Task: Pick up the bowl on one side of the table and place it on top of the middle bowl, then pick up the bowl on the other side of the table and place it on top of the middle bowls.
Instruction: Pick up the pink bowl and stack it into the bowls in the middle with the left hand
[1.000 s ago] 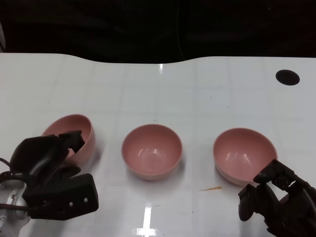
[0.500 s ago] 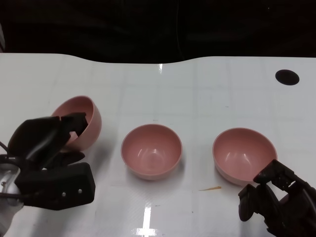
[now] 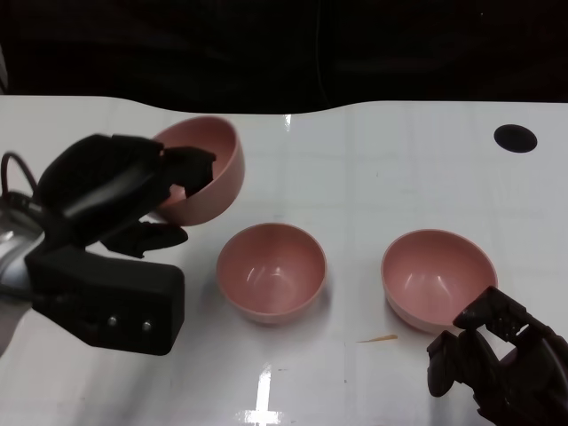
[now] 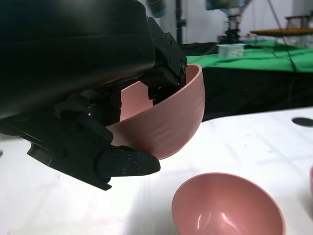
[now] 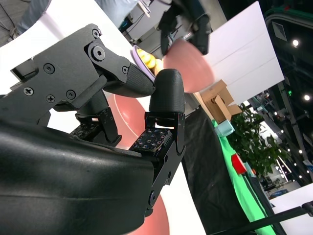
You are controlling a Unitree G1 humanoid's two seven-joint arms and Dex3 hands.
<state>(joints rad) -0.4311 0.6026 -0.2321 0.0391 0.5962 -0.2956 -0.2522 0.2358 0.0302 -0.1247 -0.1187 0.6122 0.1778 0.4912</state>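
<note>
Gripping the left bowl (image 3: 202, 169) tilted above the tabletop (image 3: 373, 160), my left robot hand (image 3: 124, 191) sits at ten o'clock of the middle bowl (image 3: 272, 271); my right robot hand (image 3: 497, 364) is curled, empty.

Glossy pink bowls (image 3: 272, 271) sit on a smooth, shiny white table (image 3: 373, 169).

Left hand (image 3: 124, 200) raised, fingers clamped (holding sth), right hand (image 3: 497, 364) still, fingers curled
</note>
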